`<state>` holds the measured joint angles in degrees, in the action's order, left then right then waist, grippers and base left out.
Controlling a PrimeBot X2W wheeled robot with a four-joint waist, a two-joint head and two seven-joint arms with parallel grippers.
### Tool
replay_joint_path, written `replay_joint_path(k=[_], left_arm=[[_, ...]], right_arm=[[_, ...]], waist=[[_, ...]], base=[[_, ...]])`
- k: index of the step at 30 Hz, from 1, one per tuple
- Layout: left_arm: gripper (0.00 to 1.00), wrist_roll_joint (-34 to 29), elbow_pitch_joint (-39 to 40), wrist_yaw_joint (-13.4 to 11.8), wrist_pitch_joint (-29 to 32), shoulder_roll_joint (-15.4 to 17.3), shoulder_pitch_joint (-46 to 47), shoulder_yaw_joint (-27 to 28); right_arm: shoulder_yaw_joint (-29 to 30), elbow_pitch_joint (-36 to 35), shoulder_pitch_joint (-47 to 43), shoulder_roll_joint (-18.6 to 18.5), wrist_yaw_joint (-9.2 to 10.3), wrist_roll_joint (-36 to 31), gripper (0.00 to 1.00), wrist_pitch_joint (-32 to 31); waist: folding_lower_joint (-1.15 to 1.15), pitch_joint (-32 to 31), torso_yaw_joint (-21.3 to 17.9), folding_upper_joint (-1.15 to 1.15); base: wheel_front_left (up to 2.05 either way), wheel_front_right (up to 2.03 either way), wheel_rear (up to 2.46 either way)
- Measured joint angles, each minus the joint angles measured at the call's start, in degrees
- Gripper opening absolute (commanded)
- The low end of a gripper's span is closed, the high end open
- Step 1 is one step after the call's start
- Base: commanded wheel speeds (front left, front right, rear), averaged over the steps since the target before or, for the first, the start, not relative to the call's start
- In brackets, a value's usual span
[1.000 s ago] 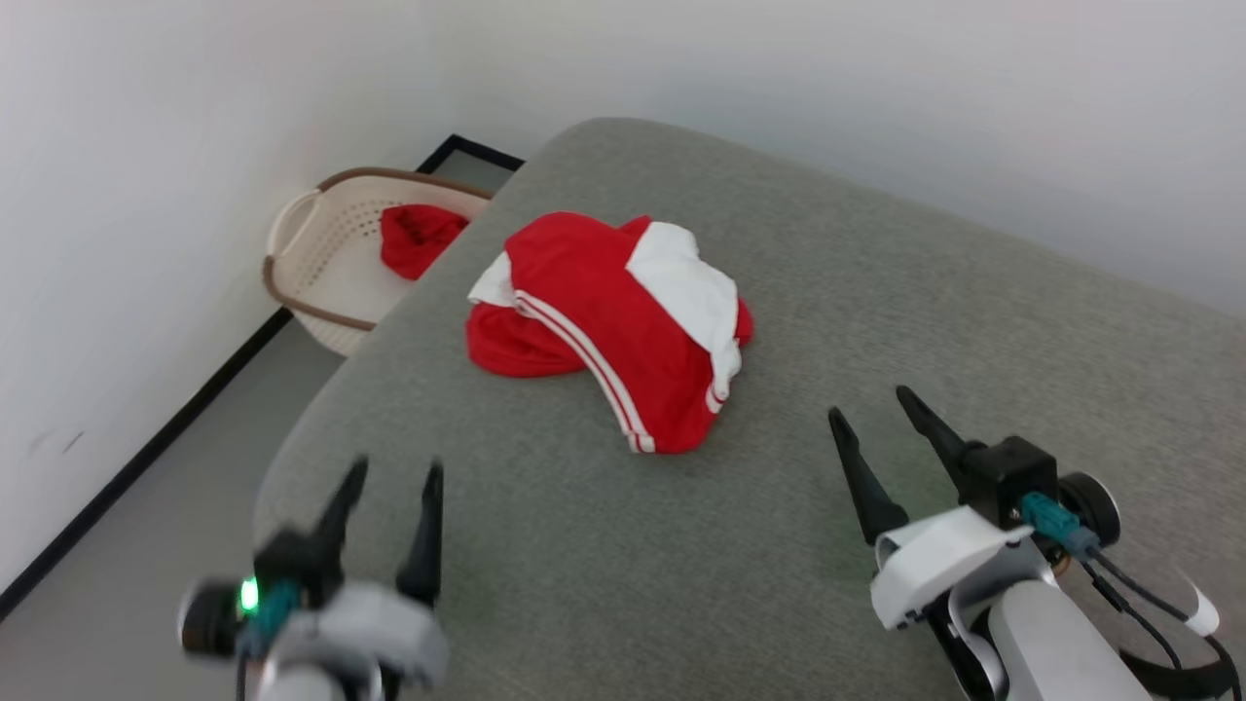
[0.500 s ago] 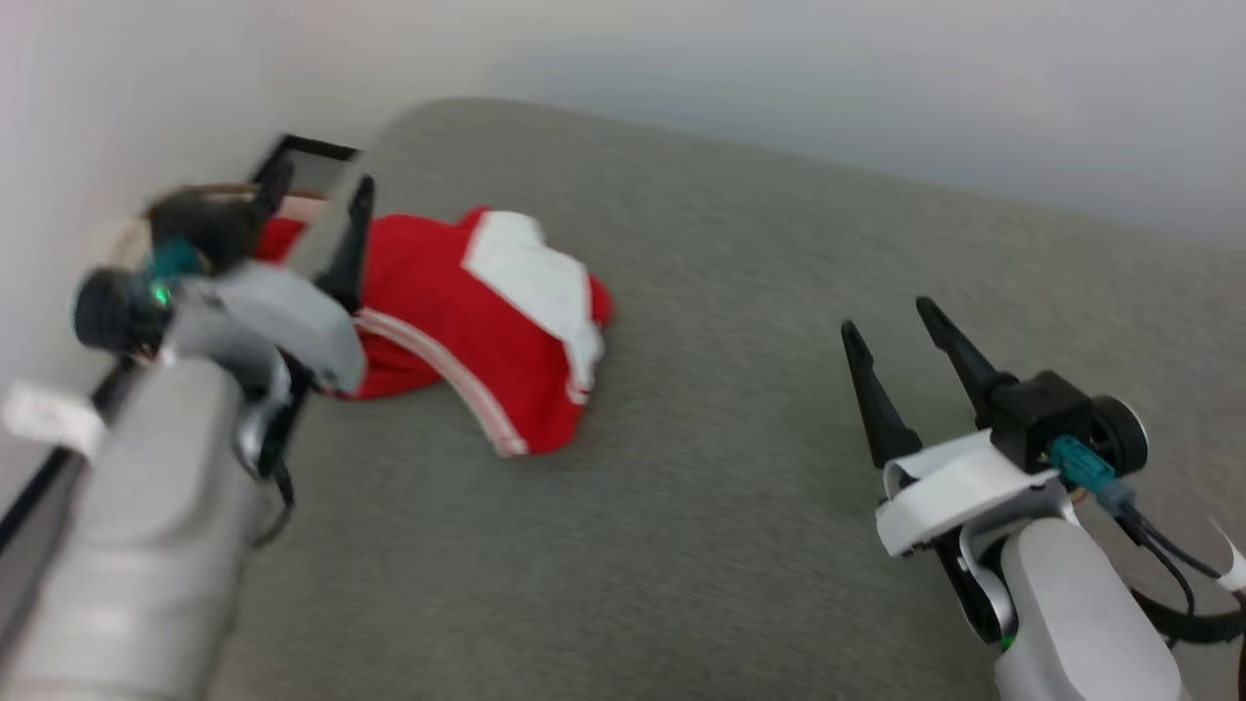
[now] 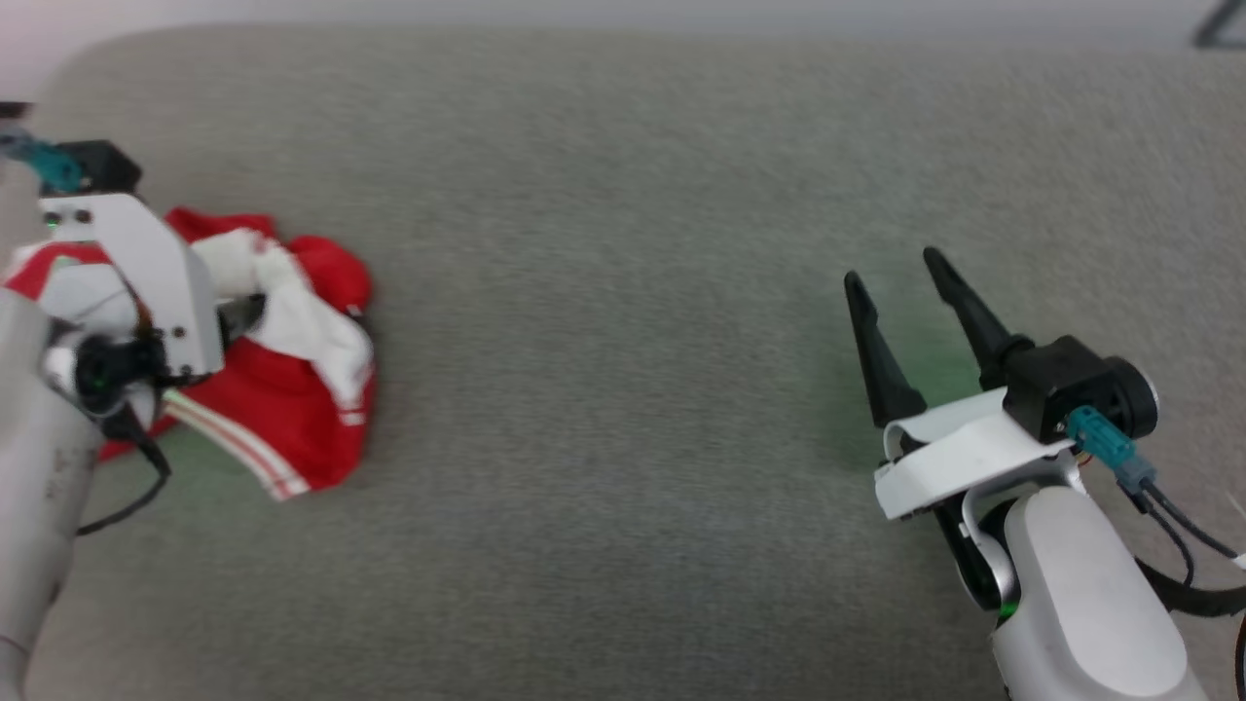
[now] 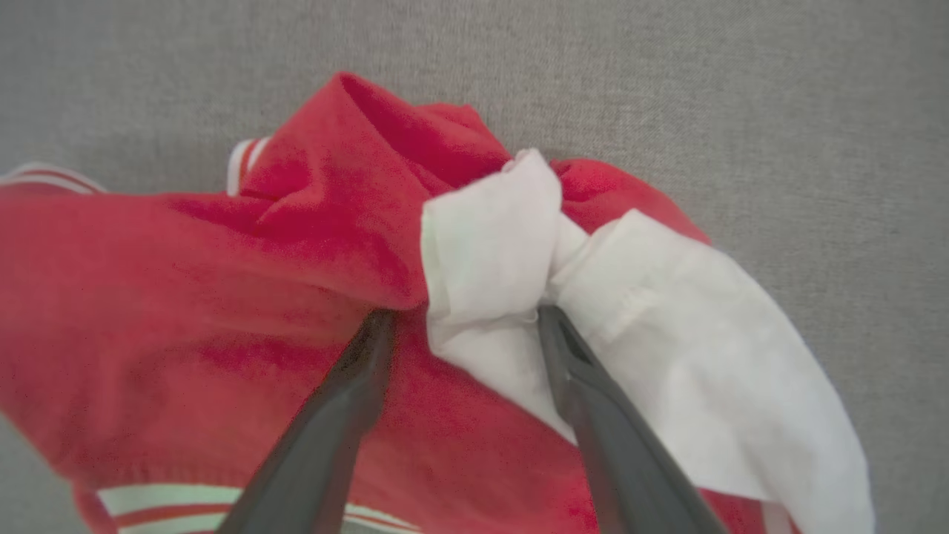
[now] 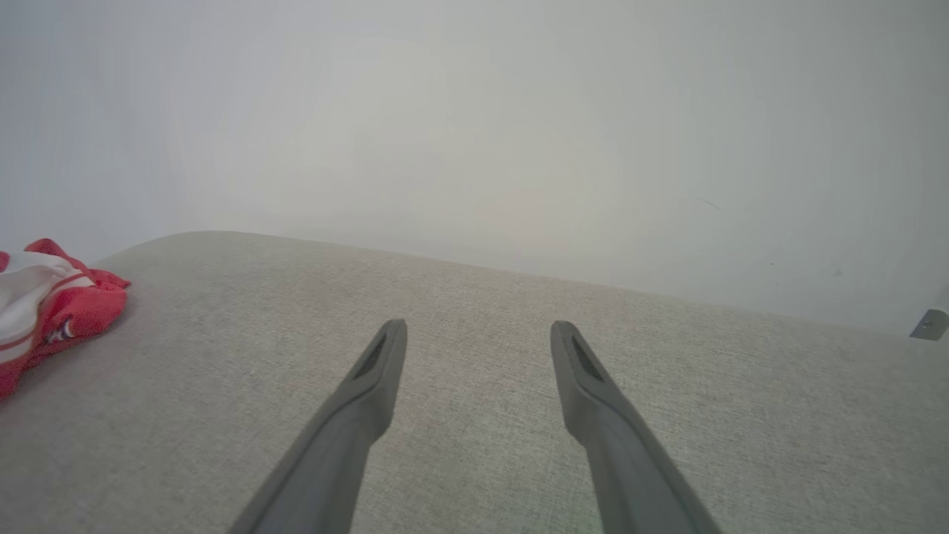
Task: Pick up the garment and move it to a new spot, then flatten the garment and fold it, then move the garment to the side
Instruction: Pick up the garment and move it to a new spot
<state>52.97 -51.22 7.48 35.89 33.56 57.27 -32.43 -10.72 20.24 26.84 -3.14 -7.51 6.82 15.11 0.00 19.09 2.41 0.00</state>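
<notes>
Surface: grey woven cushion, wide and flat, with a pale plain wall behind it.
Garment: red T-shirt with white sleeves, lying crumpled in a heap on the left part of the cushion, near its left end. White-and-red striped trim shows on the near side of the heap.
Left gripper: at the far left of the head view, pointing down at the garment. Its two dark fingers stand spread apart with the tips just above the cloth. A bunched fold of white sleeve sits below them, and the jaws are not clamped on it.
Right gripper: at the right, well apart from the garment, over bare cushion. Its jaws are released and wide, with nothing between them.
</notes>
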Motion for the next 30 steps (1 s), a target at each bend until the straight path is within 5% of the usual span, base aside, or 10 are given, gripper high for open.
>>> replay_joint_path(k=[11,12,14,15,25,30], left_arm=[[1.00,6.51,-5.75,-0.01,4.61,1.45,3.07,0.56],[0.84,6.73,-6.13,0.00,4.44,1.59,3.24,0.51],[0.06,7.02,-6.06,0.00,3.63,1.85,3.43,0.16],[0.00,7.57,-6.05,0.00,3.03,1.96,3.47,0.24],[0.00,10.88,-0.73,-0.42,-6.69,2.05,0.78,-2.18],[0.00,14.17,8.21,-0.07,-9.42,-0.99,0.21,-4.98]], right_arm=[[-0.90,-1.99,2.84,0.09,0.00,-0.40,1.00,0.00],[-0.93,-2.24,2.94,0.10,0.00,-0.38,1.00,0.00],[-0.83,-2.67,3.16,0.11,0.00,-0.37,1.00,0.00],[-0.81,-2.64,3.15,0.09,0.00,-0.37,1.00,0.00],[-0.27,-1.86,1.86,0.14,0.00,0.76,1.00,0.00],[0.80,-1.49,-0.59,0.14,0.00,2.11,1.00,0.00]], waist=[[0.00,6.61,-4.03,0.00],[0.00,7.24,-4.25,0.00],[0.00,8.32,-4.55,0.00],[0.00,8.72,-4.64,0.00],[0.00,5.34,-4.30,0.00],[0.00,1.03,-3.70,0.00]], base=[[0.00,0.00,0.00],[0.00,0.00,0.00],[0.00,0.00,0.00],[0.00,0.00,0.00],[0.00,0.00,0.00],[0.00,0.00,0.00]])
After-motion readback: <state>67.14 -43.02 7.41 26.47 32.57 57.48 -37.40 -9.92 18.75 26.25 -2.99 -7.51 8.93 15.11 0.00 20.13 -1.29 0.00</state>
